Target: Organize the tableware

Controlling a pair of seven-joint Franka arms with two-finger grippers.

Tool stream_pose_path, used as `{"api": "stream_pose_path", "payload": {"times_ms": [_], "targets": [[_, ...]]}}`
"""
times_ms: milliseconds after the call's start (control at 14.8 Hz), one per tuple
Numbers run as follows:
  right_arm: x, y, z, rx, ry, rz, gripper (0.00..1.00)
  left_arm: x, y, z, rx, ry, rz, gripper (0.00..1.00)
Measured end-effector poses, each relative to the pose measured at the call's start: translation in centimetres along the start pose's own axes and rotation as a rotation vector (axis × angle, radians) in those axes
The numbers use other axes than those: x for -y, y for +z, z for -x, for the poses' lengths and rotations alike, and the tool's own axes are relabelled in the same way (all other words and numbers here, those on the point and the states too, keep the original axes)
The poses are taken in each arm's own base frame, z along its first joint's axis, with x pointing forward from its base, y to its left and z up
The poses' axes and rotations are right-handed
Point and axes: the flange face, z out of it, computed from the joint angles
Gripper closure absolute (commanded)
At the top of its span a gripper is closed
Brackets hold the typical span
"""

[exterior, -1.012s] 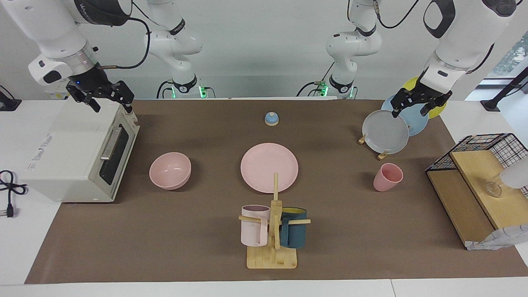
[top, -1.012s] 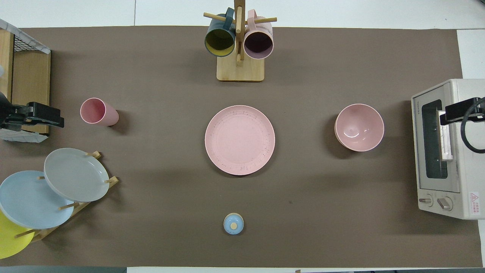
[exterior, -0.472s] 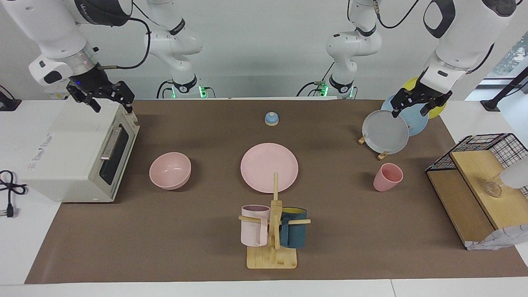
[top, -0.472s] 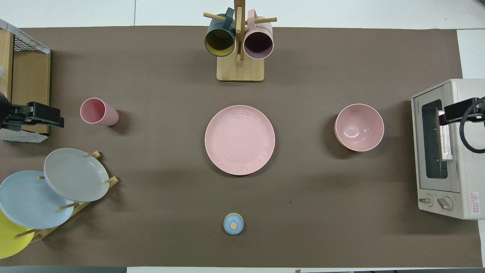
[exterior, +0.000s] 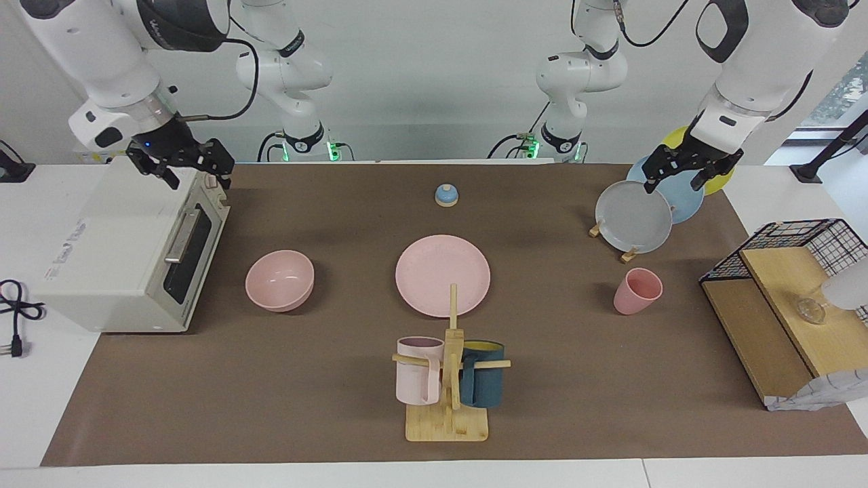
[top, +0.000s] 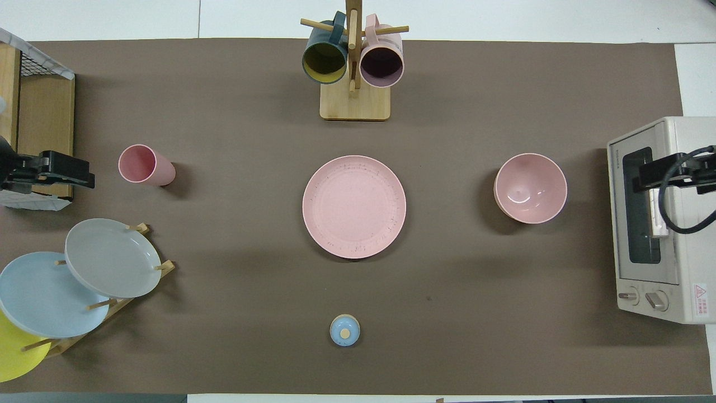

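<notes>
Pink plate point(exterior: 443, 275) flat at mid-table, bare, upright, faintly speckled near the rim. Pink bowl point(exterior: 279, 280) apart from it toward the right arm's end, just in front of the toaster oven point(exterior: 129, 244), open side up, glossy inside. Pink cup point(exterior: 637, 291) toward the left arm's end, standing, empty, tapered, no handle. All three matching, well apart; none stacked, so organizing judged not begun.

Right gripper point(exterior: 188, 166) raised over the oven's top edge, fingers spread, holding nothing. Left gripper point(exterior: 685, 171) raised over the plate rack point(exterior: 627, 255) with its grey plate point(exterior: 633, 217), fingers parted, likewise unloaded (waiting).

Risks, as judged: smooth curved bowl wall liable to slip or tip under a rim pinch; descent beside the oven liable to clip its door. Tapered cup likely to topple if nudged off-centre. Left arm's path down to the cup passes close by the racked plates. Mug stand point(exterior: 447, 379), farther from the robots than the plate, clear of both routes.
</notes>
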Motion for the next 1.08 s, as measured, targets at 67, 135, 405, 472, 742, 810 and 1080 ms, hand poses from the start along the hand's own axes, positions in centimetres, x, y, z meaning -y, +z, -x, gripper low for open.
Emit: {"api": "stream_pose_path", "payload": {"times_ms": [67, 135, 405, 472, 742, 810, 1080], "targets": [[2.5, 2.1, 0.0, -0.029, -0.003, -0.003, 0.0, 0.0, 0.0, 0.0, 0.0, 0.0, 0.0, 0.0], [5.0, 4.2, 0.1, -0.036, -0.001, -0.005, 0.0, 0.0, 0.0, 0.0, 0.0, 0.0, 0.0, 0.0], [12.4, 11.5, -1.3, -0.053, 0.033, -0.002, 0.0, 0.0, 0.0, 0.0, 0.0, -0.002, 0.0, 0.0], [13.8, 12.9, -1.6, -0.056, 0.032, -0.001, 0.0, 0.0, 0.0, 0.0, 0.0, -0.002, 0.0, 0.0], [15.5, 18.0, -1.7, -0.054, 0.019, 0.006, 0.0, 0.0, 0.0, 0.0, 0.0, -0.001, 0.0, 0.0], [15.0, 18.9, -1.4, -0.049, 0.026, 0.009, 0.0, 0.0, 0.0, 0.0, 0.0, -0.001, 0.0, 0.0], [11.8, 20.5, -1.2, -0.02, 0.068, 0.02, 0.09, 0.0, 0.0, 0.0, -0.001, -0.001, 0.0, 0.0]]}}
